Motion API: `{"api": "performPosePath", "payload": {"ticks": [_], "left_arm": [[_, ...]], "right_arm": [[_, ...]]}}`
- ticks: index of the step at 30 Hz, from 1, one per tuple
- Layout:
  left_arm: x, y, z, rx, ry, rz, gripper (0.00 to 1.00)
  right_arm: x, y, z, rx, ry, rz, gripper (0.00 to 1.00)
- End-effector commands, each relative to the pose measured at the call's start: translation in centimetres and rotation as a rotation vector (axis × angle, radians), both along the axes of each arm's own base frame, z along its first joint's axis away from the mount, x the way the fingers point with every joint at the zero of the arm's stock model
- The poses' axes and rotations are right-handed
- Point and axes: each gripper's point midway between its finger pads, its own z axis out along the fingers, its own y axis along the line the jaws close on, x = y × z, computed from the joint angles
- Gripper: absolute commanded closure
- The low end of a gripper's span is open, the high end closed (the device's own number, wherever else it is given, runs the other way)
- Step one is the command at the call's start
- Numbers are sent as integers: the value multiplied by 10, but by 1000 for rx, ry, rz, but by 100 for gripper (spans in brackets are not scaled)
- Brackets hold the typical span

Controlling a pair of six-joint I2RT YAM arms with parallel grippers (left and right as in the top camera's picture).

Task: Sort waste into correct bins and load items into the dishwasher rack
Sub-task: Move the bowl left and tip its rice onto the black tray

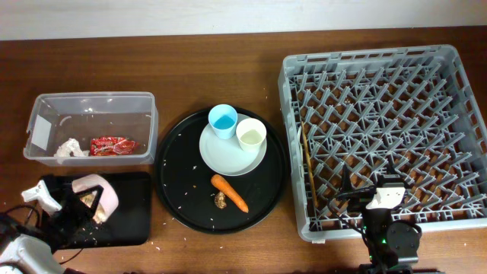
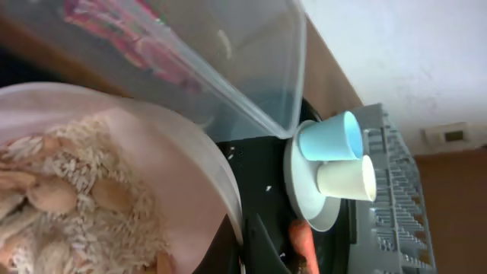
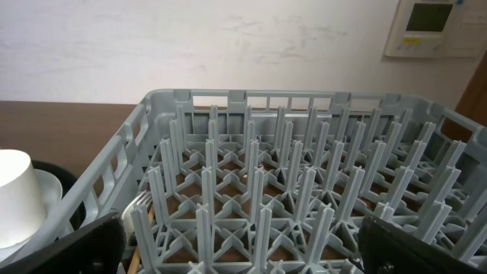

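At the near left of the wooden worktop [image 1: 228, 68], the left claw [image 1: 78, 199] is clenched on the rim of a small pale pink bowl [image 1: 99, 194], which it holds tipped over the flat black rectangular tray [image 1: 129, 207]. Only the left wrist view shows what is in the bowl: beige rice-like leftovers [image 2: 68, 190]. Just beyond, the clear plastic rectangular tub [image 1: 91, 96] holds a crumpled white napkin [image 1: 68, 148] and a red snack wrapper [image 1: 112, 144]. On the large round black tray [image 1: 179, 190] in the middle, a pale grey-green round plate [image 1: 228, 160] carries a small light-blue cup [image 1: 223, 120] and a small cream cup [image 1: 251, 135]. An orange carrot [image 1: 230, 192] and a small brown scrap [image 1: 220, 200] lie nearer on that tray. The right claw [image 1: 371, 189] hangs released, nothing between its fingers, over the near edge of the large square grey plastic rack [image 1: 449, 114]. Thin wooden chopsticks [image 1: 308, 167] lie along the rack's left side, and the right wrist view shows its upright pegs close up.
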Motion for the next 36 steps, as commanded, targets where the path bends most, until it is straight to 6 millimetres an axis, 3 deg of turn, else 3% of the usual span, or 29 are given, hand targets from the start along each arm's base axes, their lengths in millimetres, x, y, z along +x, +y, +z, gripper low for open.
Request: {"api": "performPosePath", "payload": {"ticks": [1,5,10,16,21,28,31,32,33,34,35,36], "left_arm": [[5,-17,26,-49,-170,-64,100],[5,-26,40,-55,-261,-99,100],[3,-6,46,-74,-319,-22,100],[5,16,48,-291,-429,81,100],[2,8,50,-408,-385,115,100],[4,13,42,-360,-366,99,100],[2,8,44,-420,-344,115,100],[4,10,49,-361,-405,99,100],[3,8,49,-431,-367,120,100],[5,13,51,-360,-425,101,100],[3,9,47,-463,-343,128,100],[4,10,52,-403,-406,111,100]], "right_arm": [[0,-3,-3,5,3,-17,1],[0,-3,-3,5,3,-17,1],[0,-3,-3,5,3,-17,1],[0,-3,-3,5,3,-17,2],[0,-3,-3,5,3,-17,1],[0,-3,-3,5,3,-17,1],[0,-3,-3,5,3,-17,1],[0,-3,-3,5,3,-17,1],[0,-3,-3,5,3,-17,1],[0,-3,-3,5,3,-17,1],[0,-3,-3,5,3,-17,1],[0,-3,-3,5,3,-17,1]]}}
